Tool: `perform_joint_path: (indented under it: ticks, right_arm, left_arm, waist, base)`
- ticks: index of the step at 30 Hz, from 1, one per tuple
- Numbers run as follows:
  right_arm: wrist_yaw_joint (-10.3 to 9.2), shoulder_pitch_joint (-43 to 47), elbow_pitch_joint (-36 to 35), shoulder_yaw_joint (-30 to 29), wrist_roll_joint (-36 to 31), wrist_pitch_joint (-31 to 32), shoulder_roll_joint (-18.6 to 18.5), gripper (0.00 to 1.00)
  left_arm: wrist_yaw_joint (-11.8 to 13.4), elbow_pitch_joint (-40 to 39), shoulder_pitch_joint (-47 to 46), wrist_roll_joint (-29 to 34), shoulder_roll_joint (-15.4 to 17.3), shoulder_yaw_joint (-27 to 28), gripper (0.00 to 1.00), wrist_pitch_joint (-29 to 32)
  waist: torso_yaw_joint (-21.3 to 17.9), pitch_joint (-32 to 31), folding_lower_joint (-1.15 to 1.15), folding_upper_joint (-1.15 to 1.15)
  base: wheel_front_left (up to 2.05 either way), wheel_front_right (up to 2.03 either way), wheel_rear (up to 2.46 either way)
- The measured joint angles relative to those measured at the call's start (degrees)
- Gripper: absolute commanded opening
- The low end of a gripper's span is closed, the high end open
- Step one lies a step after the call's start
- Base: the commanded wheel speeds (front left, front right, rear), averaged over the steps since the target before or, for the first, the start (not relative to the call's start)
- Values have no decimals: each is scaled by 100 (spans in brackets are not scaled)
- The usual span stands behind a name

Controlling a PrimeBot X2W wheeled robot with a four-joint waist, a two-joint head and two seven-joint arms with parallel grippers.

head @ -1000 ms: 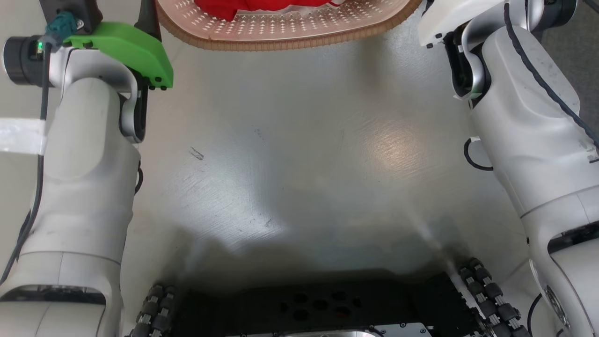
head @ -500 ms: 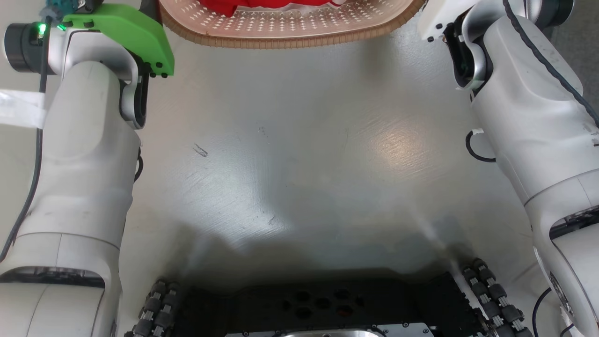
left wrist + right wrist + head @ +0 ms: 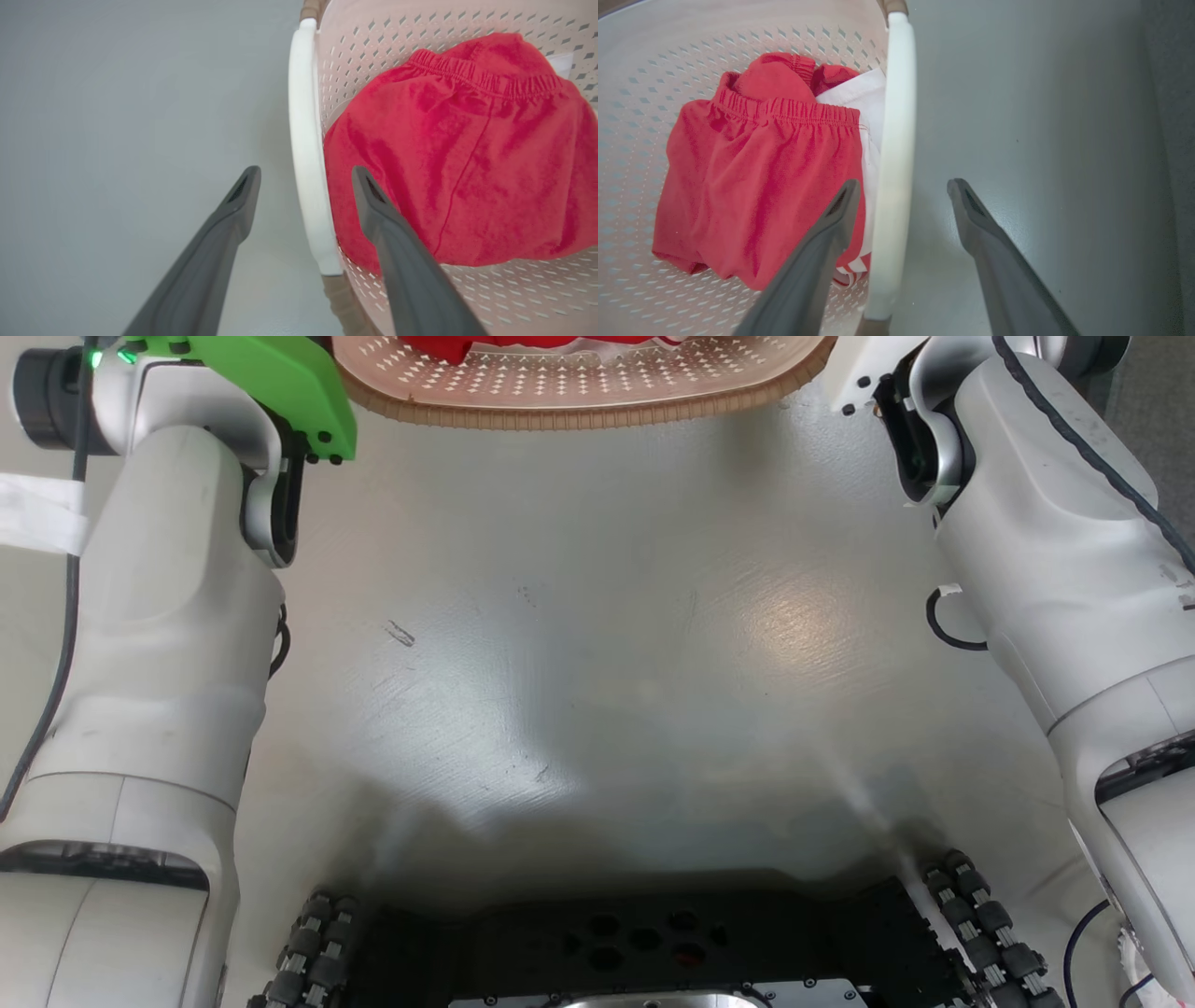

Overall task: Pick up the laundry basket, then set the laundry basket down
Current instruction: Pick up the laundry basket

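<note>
Head view: the laundry basket [image 3: 579,392], cream-white and perforated with a brown woven-look rim, lies at the top edge of the frame over a pale grey floor [image 3: 597,644], straight ahead of the robot's dark base [image 3: 635,943]. Red cloth [image 3: 448,347] shows inside it. The left forearm [image 3: 159,616], carrying a green cover [image 3: 271,383] at the wrist, reaches toward the basket's left end. The right forearm [image 3: 1055,569] reaches toward its right end. A strip of white tape [image 3: 37,513] is stuck to the left arm's cable at the far left. Left wrist view: the left tool [image 3: 304,175] is spread wide, its two dark fingers straddling the basket's white left-side handle [image 3: 303,116]. One finger is outside over the floor and the other is inside above a red garment [image 3: 458,154] with an elastic waistband. Neither finger grips the handle. Right wrist view: the right tool [image 3: 902,185] is likewise spread wide astride the white right-side handle [image 3: 896,116]. Its inner finger lies close beside the handle above the red garment, its outer finger over bare floor. A white garment [image 3: 864,98] is tucked between the red one and the basket wall. From these views it cannot be told whether the basket rests on the floor.
</note>
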Motion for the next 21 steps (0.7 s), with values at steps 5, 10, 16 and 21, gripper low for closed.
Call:
perform_joint_path:
  ticks: [5, 10, 16, 21]
  right_arm:
    - [0, -11, 80, 157, 101, 26, -2, 100]
    - [0, -58, 142, 313, 187, 58, -2, 100]
    - [-1, -137, 183, 432, 294, 120, -2, 62]
    - [-1, -211, 209, 548, 439, 156, -1, 32]
  left_arm:
    - [-31, 111, -14, -137, -1, -151, 100, 3]
    - [-32, 186, -52, -207, 0, -301, 100, 55]
    - [-31, 243, -169, -320, 0, -482, 86, 58]
    - [-32, 289, -220, -435, 0, -641, 0, 109]
  waist:
    - [-15, -8, 0, 0]
    - [-28, -3, 0, 0]
    - [-42, 14, 0, 0]
    - [-53, 26, 0, 0]
  base:
    - [0, 0, 0]
    - [0, 0, 0]
    - [0, 0, 0]
    - [0, 0, 0]
